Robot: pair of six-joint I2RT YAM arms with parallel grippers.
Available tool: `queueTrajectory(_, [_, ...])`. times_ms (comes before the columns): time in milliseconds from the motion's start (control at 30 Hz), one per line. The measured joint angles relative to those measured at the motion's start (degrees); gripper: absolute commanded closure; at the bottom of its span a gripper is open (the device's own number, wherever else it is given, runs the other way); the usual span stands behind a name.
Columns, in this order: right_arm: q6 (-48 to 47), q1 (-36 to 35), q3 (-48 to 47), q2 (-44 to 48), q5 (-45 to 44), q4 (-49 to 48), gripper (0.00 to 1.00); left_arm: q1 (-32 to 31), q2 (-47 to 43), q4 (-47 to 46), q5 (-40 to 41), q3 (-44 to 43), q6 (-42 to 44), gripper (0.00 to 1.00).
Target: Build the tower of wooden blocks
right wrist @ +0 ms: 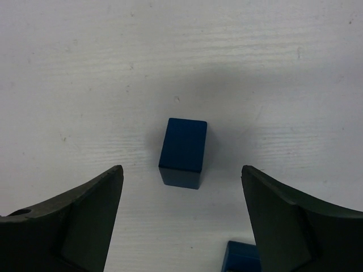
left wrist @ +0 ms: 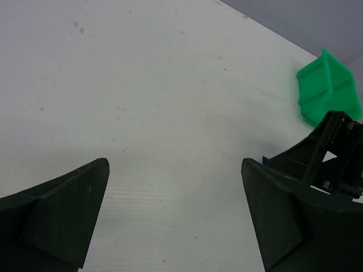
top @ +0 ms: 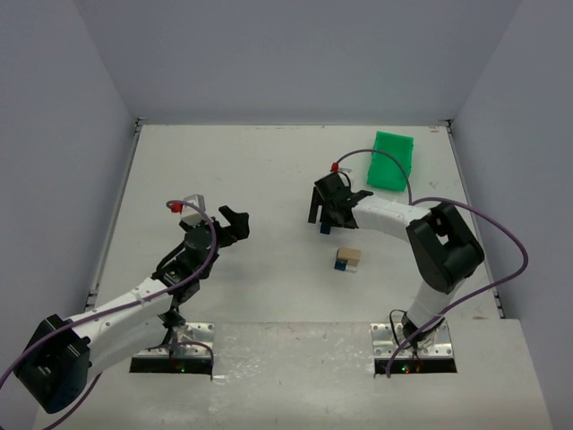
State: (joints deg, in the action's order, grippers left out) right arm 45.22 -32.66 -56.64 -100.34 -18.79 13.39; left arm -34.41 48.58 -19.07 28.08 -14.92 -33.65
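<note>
The wood block tower [top: 347, 261] was nearest to the arm bases, in front of the right arm. It was only a low stack: a tan block on top, with blue and white showing below it. How many layers it had, I could not tell from above. By my judgement the building was at an early stage, with at least one piece left to add.

That piece was a blue block [right wrist: 182, 152], lying on the table [top: 269, 170] just beyond the tower and apart from it. The right gripper [top: 329, 213] hung over this block with its jaws spread wide. The block sat between the fingers [right wrist: 85, 215] and neither of them touched it, so it was not yet grasped.

At a similar depth on the left, the left gripper [left wrist: 174, 161] was fully open and held nothing, with only bare table under it.

Farthest away, at the right back, stood the green bin [top: 391, 159]. I saw no block in it, but its inside was not shown clearly.
</note>
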Motion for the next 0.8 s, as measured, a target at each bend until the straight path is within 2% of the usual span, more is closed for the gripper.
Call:
queueTrajectory(100, [1.18, -0.14, -0.02, -0.26, 0.05, -1.14, 0.36, 0.0, 0.16, 0.0, 0.0, 0.0, 0.01, 0.0])
queueTrajectory(167, [1.76, -0.14, -0.02, -0.61, -0.04, -1.35, 0.41, 0.0, 0.18, 0.0, 0.0, 0.0, 0.02, 0.0])
queueTrajectory(333, [3.05, -0.14, -0.02, -1.0, -0.39, -1.16, 0.44, 0.0, 0.18, 0.0, 0.02, 0.0, 0.0, 0.0])
queueTrajectory(467, [3.42, -0.14, -0.02, -1.19, -0.64, -1.07, 0.53, 0.0, 0.18, 0.0, 0.02, 0.0, 0.0, 0.0])
queueTrajectory(633, [3.83, -0.14, -0.02, -2.25, -0.9, -0.73, 0.55, 0.0, 0.18, 0.0, 0.02, 0.0, 0.0, 0.0])
queueTrajectory(800, [4.15, -0.14, -0.04, -2.92, -1.66, -0.17, 0.67, 0.0, 0.18, 0.0, 0.02, 0.0, 0.0, 0.0])
